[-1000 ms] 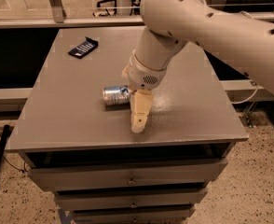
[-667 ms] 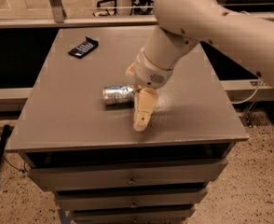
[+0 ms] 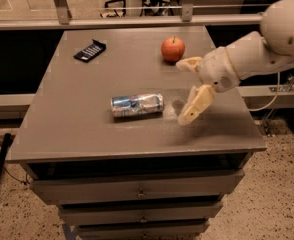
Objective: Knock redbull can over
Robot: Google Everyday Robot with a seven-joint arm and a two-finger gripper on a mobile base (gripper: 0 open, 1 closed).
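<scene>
The redbull can (image 3: 137, 105), silver and blue, lies on its side near the middle of the grey table (image 3: 77, 129), its length running left to right. My gripper (image 3: 182, 91) hovers just right of the can, clear of it. It is open and empty: one cream finger (image 3: 188, 64) points left near the apple and the other (image 3: 195, 106) hangs down toward the tabletop. The white arm reaches in from the upper right.
A red-orange apple (image 3: 173, 49) stands at the back of the table, just above and left of the gripper. A flat dark blue packet (image 3: 89, 50) lies at the back left. The table has drawers below its front edge, and a rail runs behind it.
The arm has swung away to the right, off the can, and the gripper is still open. The apple, hidden before, now shows. The can still lies on its side.
</scene>
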